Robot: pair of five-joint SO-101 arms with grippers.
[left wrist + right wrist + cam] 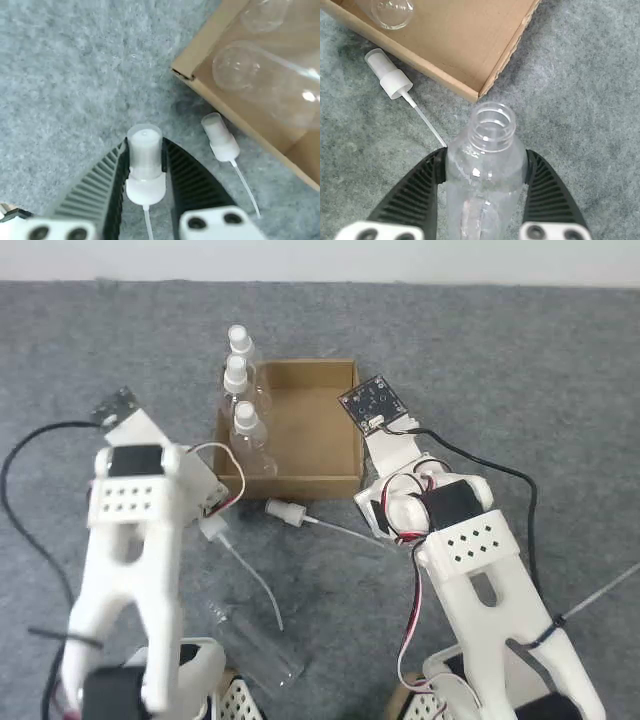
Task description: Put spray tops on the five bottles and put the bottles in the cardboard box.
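Observation:
In the left wrist view my left gripper [145,145] is shut on a white spray top [145,165], its thin tube trailing back; from above, that gripper [210,525] sits just off the cardboard box's [310,430] near left corner. My right gripper [485,155] is shut on a clear open-necked bottle [486,175] beside the box's near right corner [385,508]. Three capped bottles [240,380] stand along the box's left wall. A loose spray top [283,509] with a long tube lies on the carpet between the grippers. Another bare bottle [255,640] lies near the left arm's base.
Grey carpet covers the table. The loose spray top [220,137] lies close to the box wall [205,42], also visible from the right wrist [387,77]. The box's right half [465,35] holds nothing. A thin stick [600,595] pokes in at the right edge.

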